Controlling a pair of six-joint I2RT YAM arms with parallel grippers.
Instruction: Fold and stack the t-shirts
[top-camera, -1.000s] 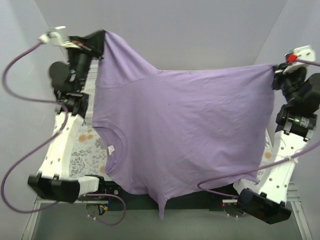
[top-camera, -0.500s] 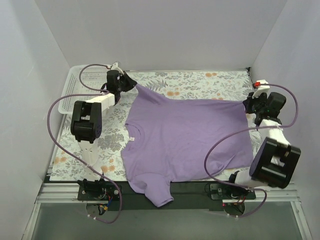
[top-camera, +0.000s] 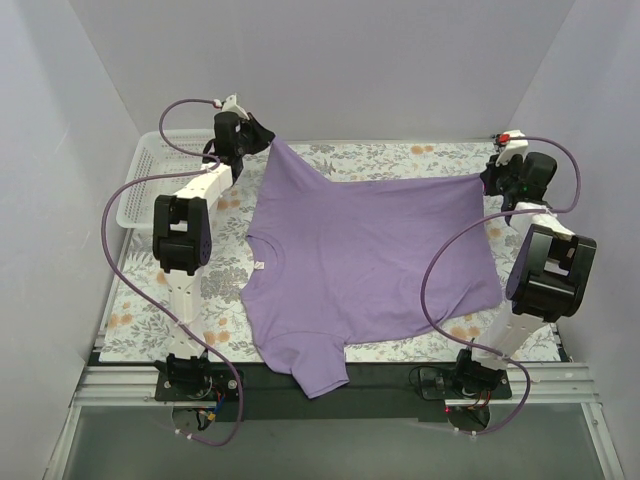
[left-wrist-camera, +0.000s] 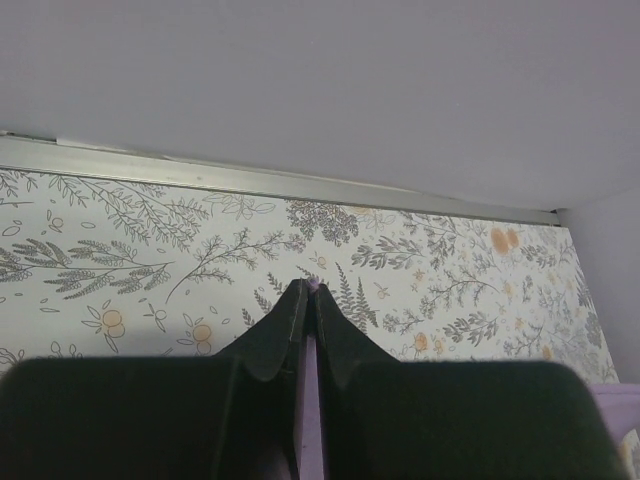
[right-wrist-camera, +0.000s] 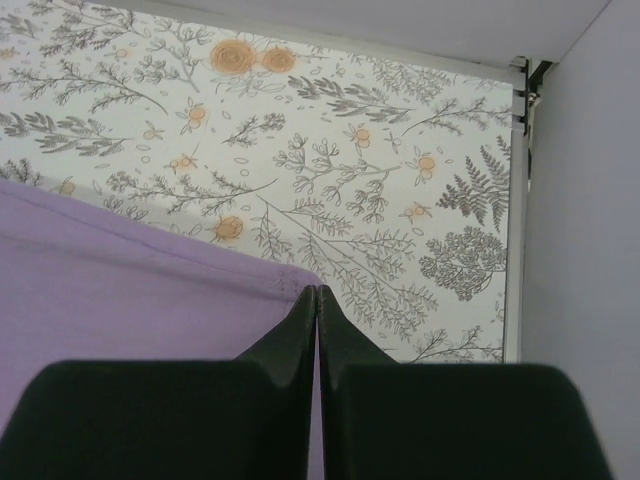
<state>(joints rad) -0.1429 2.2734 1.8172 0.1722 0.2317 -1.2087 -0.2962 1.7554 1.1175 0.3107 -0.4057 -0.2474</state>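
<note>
Top external: stretched far forward, left claw (top-camera: 268, 139) and right claw (top-camera: 484, 180) pinch the t-shirt (top-camera: 370, 260).

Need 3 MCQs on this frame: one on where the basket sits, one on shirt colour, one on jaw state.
1. Where is the white basket?
A) far-left corner
B) far-right corner
C) near edge, centre

2. What colour is the t-shirt?
A) green
B) lavender
C) white

3. How do both arms' jaws stand?
A) open above the cloth
B) shut on nothing
C) shut on the t-shirt's far edge

Answers:
1 A: the top view shows it at far left.
2 B: it is plain lavender all over.
3 C: each wrist view shows purple fabric pinched between closed jaws.
</note>
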